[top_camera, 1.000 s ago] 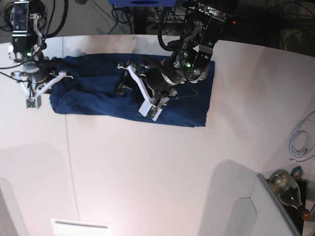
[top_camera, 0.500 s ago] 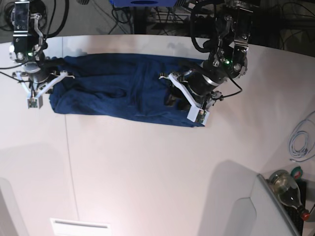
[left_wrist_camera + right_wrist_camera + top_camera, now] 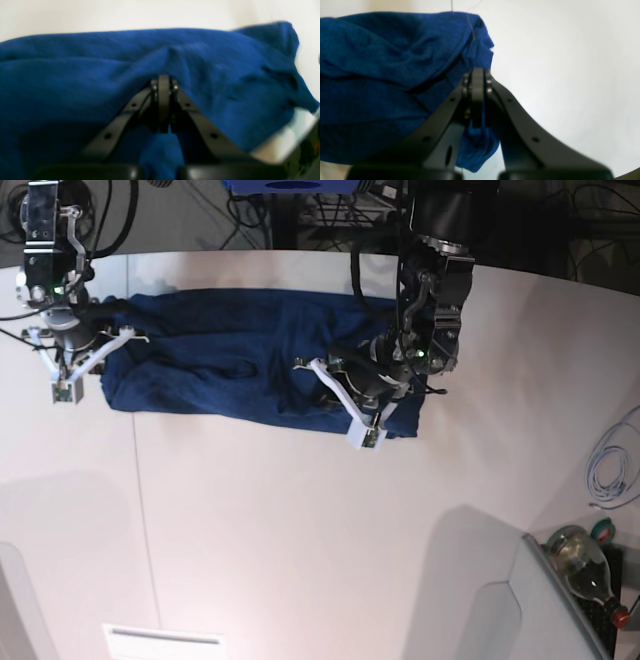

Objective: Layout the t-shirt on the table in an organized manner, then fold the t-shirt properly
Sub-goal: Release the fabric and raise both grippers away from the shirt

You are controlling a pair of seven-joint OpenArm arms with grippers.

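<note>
The navy t-shirt [image 3: 220, 365] lies in a long, wrinkled band across the far part of the white table [image 3: 300, 530]. My left gripper [image 3: 335, 392] is low over the shirt's right part. In the left wrist view the left gripper [image 3: 163, 80] is shut, with a ridge of the t-shirt [image 3: 75, 75] pinched at its tips. My right gripper [image 3: 108, 320] is at the shirt's left end. The right wrist view shows the right gripper [image 3: 477, 72] shut above a bunched edge of the t-shirt [image 3: 382, 62], with bare table [image 3: 570, 62] beside it.
A thin dark seam [image 3: 140, 510] runs down the tabletop. A coiled light cable [image 3: 608, 465] lies at the right edge, above a glass bottle [image 3: 585, 565] and a grey panel [image 3: 530, 610]. A white vent piece [image 3: 165, 642] sits at the front. Cables and dark equipment stand behind the table.
My left arm swung from the shirt's middle to its right end, came back a little left, and its jaws closed on the cloth. The right arm has held still.
</note>
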